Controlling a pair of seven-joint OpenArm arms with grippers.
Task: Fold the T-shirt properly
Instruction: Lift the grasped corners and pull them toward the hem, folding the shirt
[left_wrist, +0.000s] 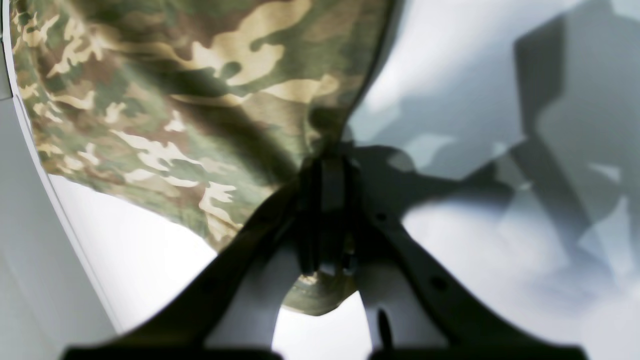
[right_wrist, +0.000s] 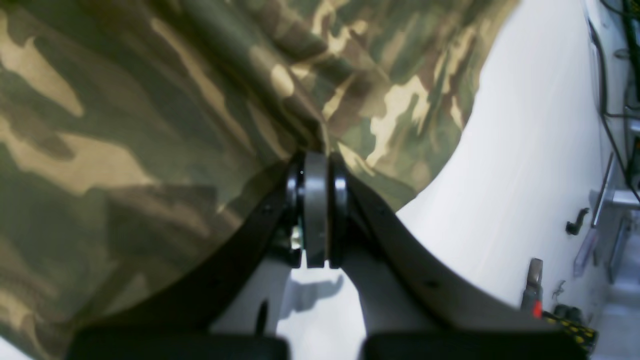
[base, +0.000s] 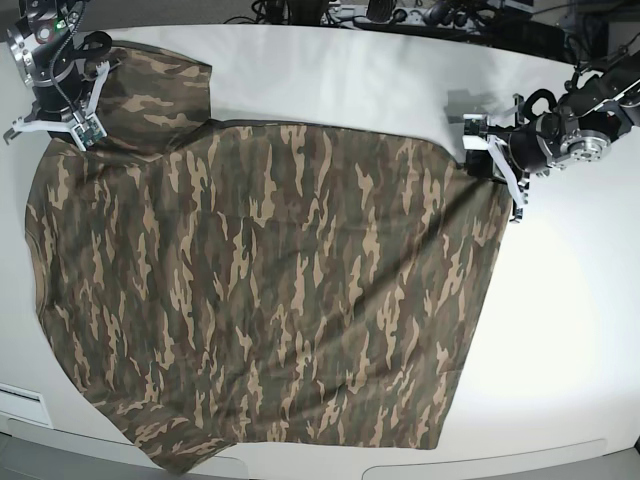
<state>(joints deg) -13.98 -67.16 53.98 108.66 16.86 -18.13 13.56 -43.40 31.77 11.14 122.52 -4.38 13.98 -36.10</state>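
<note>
T-shirt (base: 270, 290) fabric in camouflage print lies spread across most of the white worktop (base: 560, 330), largely flat, with one sleeve bunched at the far corner on the base view's left and the hem running down the view's right side. Each arm has taken a corner on the far side: the right claw (right_wrist: 316, 165) is pressed together on a fold of cloth near that sleeve, and its wrist view shows the fabric gathered into the closed tips and draping away over the camera's left. The left claw (left_wrist: 327, 165) is likewise pinching the shirt at its edge on the base view's right, with a small tongue of cloth poking out below the tips and the rest fanning away to the upper left. Judging by this, the grasp is made at both ends and the first fold is about to begin; nothing has yet been turned over, so the task looks to be at an early stage. The next move would call for both arms to carry on together with the lifted cloth, keeping the edge between them taut and level, then carry it toward the near edge and lay it down squarely. The risk is a thin pinch slipping free, or one side rising ahead of the other and skewing the crease.
</note>
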